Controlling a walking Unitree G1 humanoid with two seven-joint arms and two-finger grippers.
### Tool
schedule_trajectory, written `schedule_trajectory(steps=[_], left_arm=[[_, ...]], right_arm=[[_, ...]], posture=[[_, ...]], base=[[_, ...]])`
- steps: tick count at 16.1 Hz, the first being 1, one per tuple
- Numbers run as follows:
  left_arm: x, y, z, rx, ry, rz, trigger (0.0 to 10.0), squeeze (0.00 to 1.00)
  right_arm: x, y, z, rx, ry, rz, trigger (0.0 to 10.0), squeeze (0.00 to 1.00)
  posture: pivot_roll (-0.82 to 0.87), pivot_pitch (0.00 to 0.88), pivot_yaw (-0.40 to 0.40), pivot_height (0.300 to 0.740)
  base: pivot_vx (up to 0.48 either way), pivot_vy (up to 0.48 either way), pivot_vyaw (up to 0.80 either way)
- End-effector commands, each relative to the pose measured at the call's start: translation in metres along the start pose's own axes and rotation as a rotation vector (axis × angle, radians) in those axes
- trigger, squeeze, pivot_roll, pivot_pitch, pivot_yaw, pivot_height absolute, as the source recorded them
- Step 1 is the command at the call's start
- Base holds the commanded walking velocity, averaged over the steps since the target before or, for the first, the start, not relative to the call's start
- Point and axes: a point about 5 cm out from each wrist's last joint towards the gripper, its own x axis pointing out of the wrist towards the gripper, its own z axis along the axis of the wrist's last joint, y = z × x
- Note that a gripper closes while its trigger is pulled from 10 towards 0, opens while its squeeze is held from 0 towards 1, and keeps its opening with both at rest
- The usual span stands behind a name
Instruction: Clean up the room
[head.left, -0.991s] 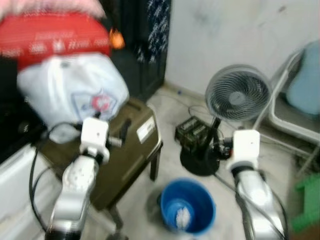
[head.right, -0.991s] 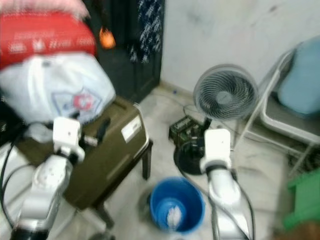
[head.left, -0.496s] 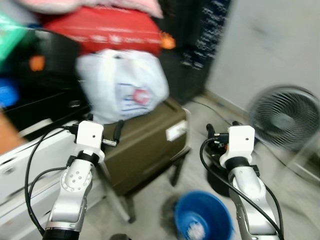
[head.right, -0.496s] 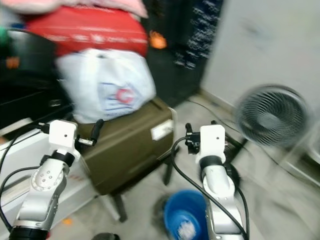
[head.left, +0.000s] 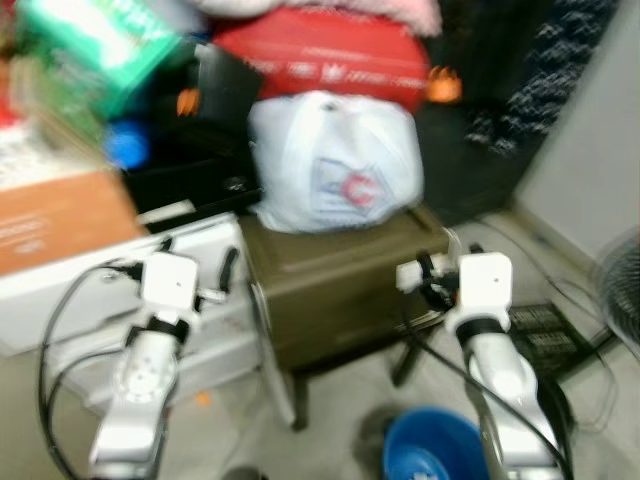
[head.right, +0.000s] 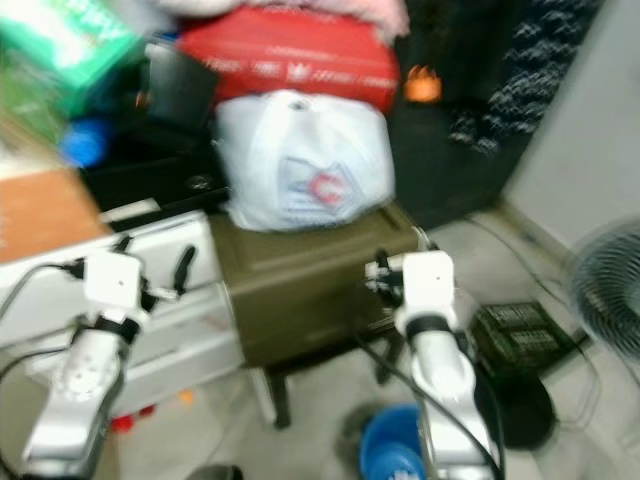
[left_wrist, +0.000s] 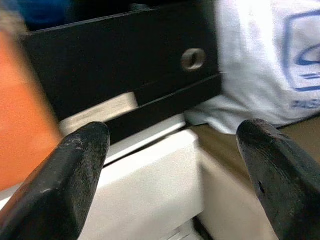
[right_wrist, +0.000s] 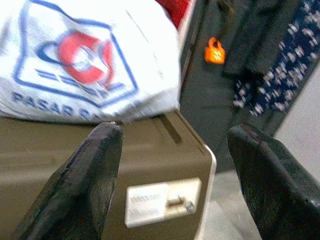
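A white plastic bag (head.left: 335, 165) with a red and blue logo sits on an olive-brown case (head.left: 340, 285), under a red bag (head.left: 320, 50). My left gripper (head.left: 230, 272) is held up before a white cabinet (head.left: 205, 330), open, with nothing between its fingers (left_wrist: 75, 165). My right gripper (head.left: 428, 272) hovers at the case's right corner, also open and empty. In the right wrist view the case's white latch plate (right_wrist: 162, 200) lies between the fingertips (right_wrist: 95, 165), a short way off. A blue bucket (head.left: 435, 448) stands on the floor beneath my right arm.
An orange-brown cardboard box (head.left: 60, 215) rests on the white cabinet, with a green package (head.left: 100, 35) and dark clutter above it. A black crate (head.left: 545, 335) and a fan's edge (head.left: 628, 290) are at the right. Dark patterned cloth (head.left: 540, 70) hangs behind.
The camera has swung left: the fan slid to the right edge, and the cardboard box and white cabinet came into view. Both arms keep the same raised pose, grippers still open.
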Motion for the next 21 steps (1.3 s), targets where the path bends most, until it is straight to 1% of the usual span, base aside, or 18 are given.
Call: schedule_trajectory(steps=[1,3,4,6,9,11,12,13,15,17,19,21], left_arm=[[-0.001,0.004,0.002,0.020,0.005,0.014,10.0,0.00],[0.001,-0.001,0.002,0.017,0.005,-0.011,10.0,0.00],[0.006,-0.004,0.004,0.019,0.000,-0.035,10.0,0.00],[0.011,-0.003,0.006,0.021,-0.007,-0.040,10.0,0.00],[0.011,0.000,0.008,0.028,-0.010,-0.035,10.0,0.00],[0.004,0.003,0.007,0.030,0.005,-0.028,10.0,0.00],[0.004,0.003,0.007,0.029,0.007,-0.030,10.0,0.00],[-0.003,0.005,0.006,0.032,0.018,-0.028,10.0,0.00],[-0.016,0.010,0.001,0.031,0.049,-0.022,10.0,0.00],[-0.029,0.014,-0.003,0.035,0.081,-0.016,10.0,0.00],[-0.035,0.014,-0.003,0.040,0.093,-0.021,10.0,0.00],[-0.036,0.016,-0.002,0.040,0.099,-0.021,10.0,0.00]], right_arm=[[0.003,0.003,0.004,0.008,-0.022,-0.008,10.0,0.00],[0.003,0.002,0.004,0.020,-0.025,-0.028,10.0,0.00],[0.002,0.002,0.003,0.030,-0.029,-0.049,10.0,0.00],[0.002,0.002,0.003,0.036,-0.032,-0.052,10.0,0.00],[0.003,0.003,0.003,0.039,-0.033,-0.045,10.0,0.00],[0.003,0.002,0.005,0.028,-0.032,-0.038,10.0,0.00],[0.003,0.001,0.005,0.027,-0.032,-0.038,10.0,0.00],[0.000,-0.002,0.004,0.026,-0.018,-0.044,10.0,0.00],[-0.013,-0.012,0.003,0.024,0.008,-0.054,10.0,0.00],[-0.034,-0.020,-0.004,-0.016,0.049,-0.044,10.0,0.00],[-0.047,-0.029,-0.013,-0.037,0.105,-0.064,10.0,0.00],[-0.049,-0.033,-0.014,-0.023,0.126,-0.087,10.0,0.00]], posture=[[-0.07,0.000,-0.023,0.740],[-0.08,0.000,-0.007,0.740],[-0.10,0.000,0.014,0.740],[-0.10,0.000,0.017,0.740],[-0.09,0.000,0.004,0.740],[-0.08,0.000,-0.015,0.740],[-0.08,0.000,-0.015,0.740],[-0.07,0.000,-0.026,0.740],[-0.06,0.000,-0.034,0.740],[-0.07,0.000,-0.036,0.740],[-0.07,0.000,-0.038,0.740],[-0.07,0.000,-0.037,0.740]], base=[[0.000,0.000,0.80],[0.000,0.000,0.80],[0.000,0.000,0.80],[0.000,0.000,0.80],[0.000,0.000,0.80],[0.000,0.000,0.80],[0.000,0.000,0.80],[0.000,0.000,0.80],[0.000,0.000,0.73],[0.000,0.000,0.80],[0.000,0.000,0.80],[0.000,0.000,0.80]])
